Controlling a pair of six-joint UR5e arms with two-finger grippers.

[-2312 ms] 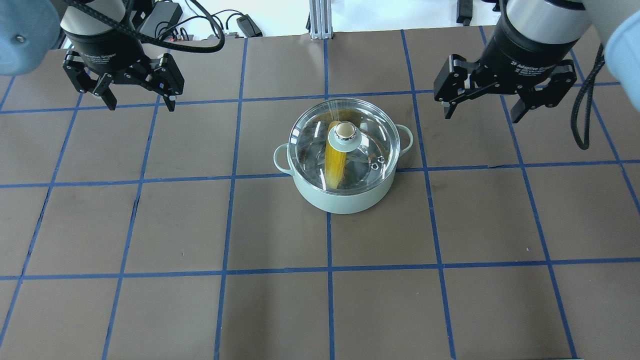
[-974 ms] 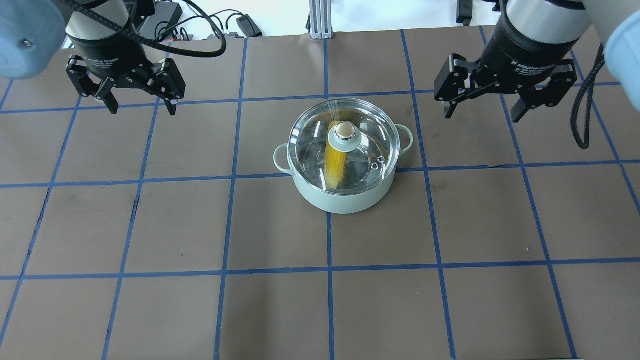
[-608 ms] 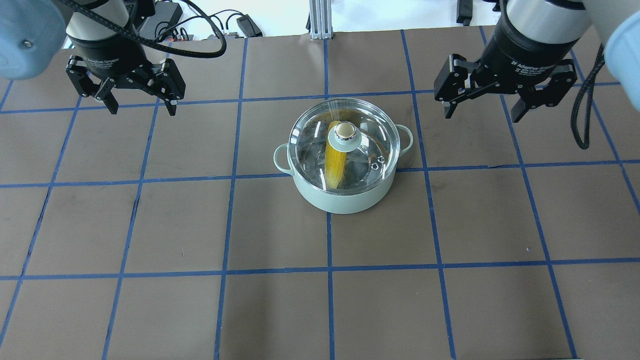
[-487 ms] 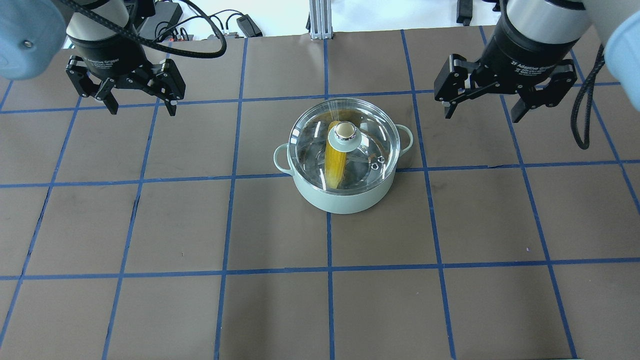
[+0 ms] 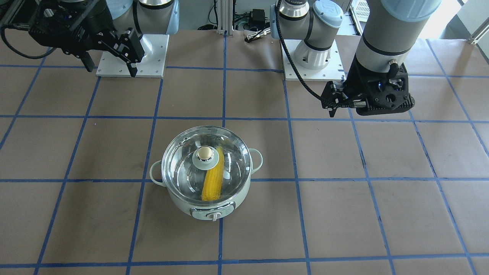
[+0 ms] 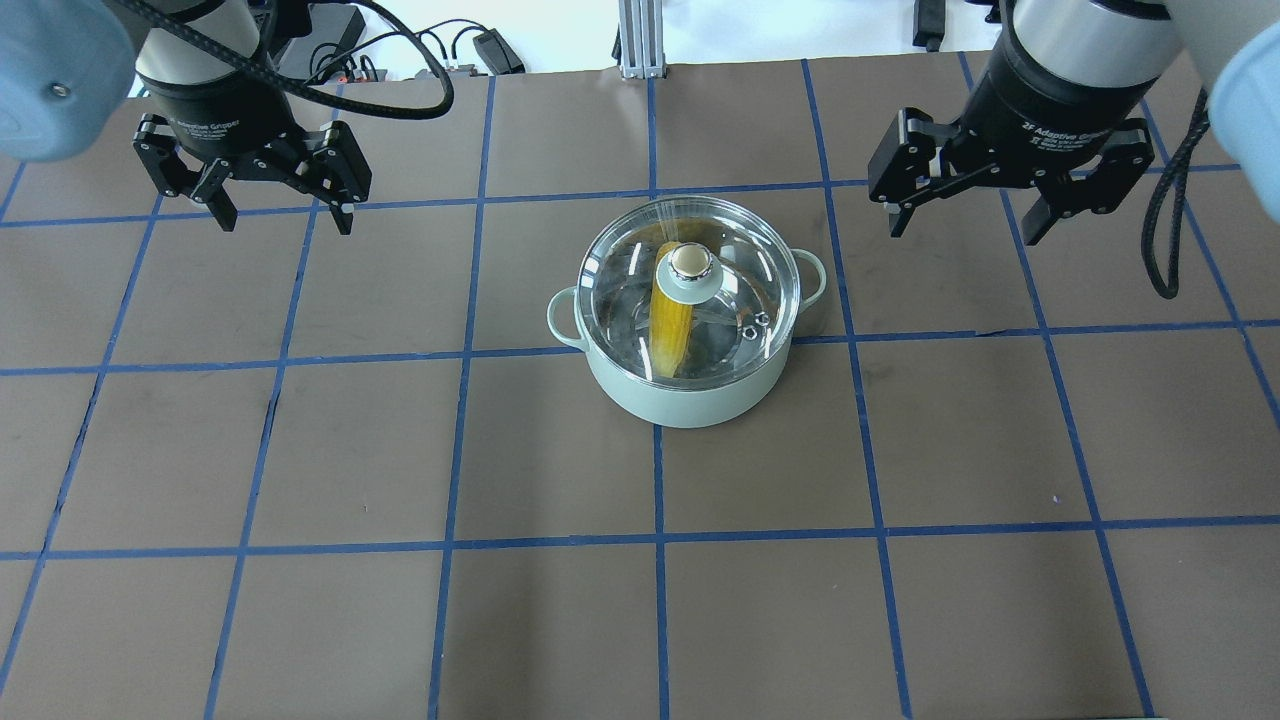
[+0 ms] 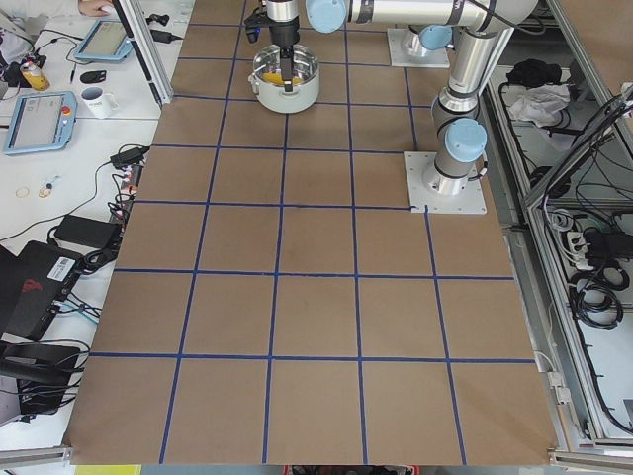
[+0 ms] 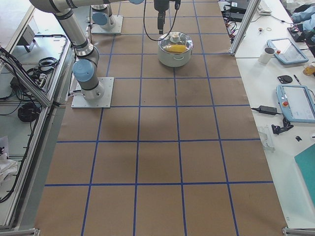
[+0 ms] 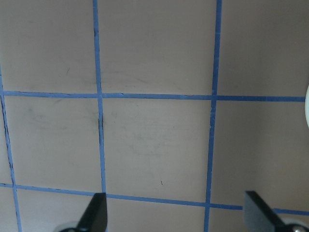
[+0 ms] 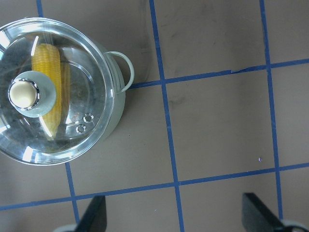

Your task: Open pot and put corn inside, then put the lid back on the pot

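Note:
The pale mint-green pot (image 6: 690, 402) stands mid-table, also in the front view (image 5: 179, 201) and the right wrist view (image 10: 118, 104). The clear glass lid (image 6: 745, 285) with its beige knob sits on the pot (image 5: 183, 168) (image 10: 82, 87). The yellow corn (image 6: 672, 325) lies inside under the glass (image 5: 213, 181) (image 10: 48, 82). My left gripper (image 6: 286, 222) is open and empty, raised far to the pot's left, over bare table in its wrist view (image 9: 176, 217). My right gripper (image 6: 962, 232) is open and empty, raised to the pot's right (image 10: 174, 217).
The brown table mat (image 6: 400, 450) carries a grid of blue tape lines. Cables and a power brick (image 6: 320, 40) lie beyond the far edge. The arm bases (image 5: 309, 57) stand at the robot's side. Side tables with tablets and a mug (image 8: 268, 54) flank the table's far long edge.
My left gripper has sunk very slightly since the earliest frame and is now still. The right gripper, pot, lid and corn have not moved.

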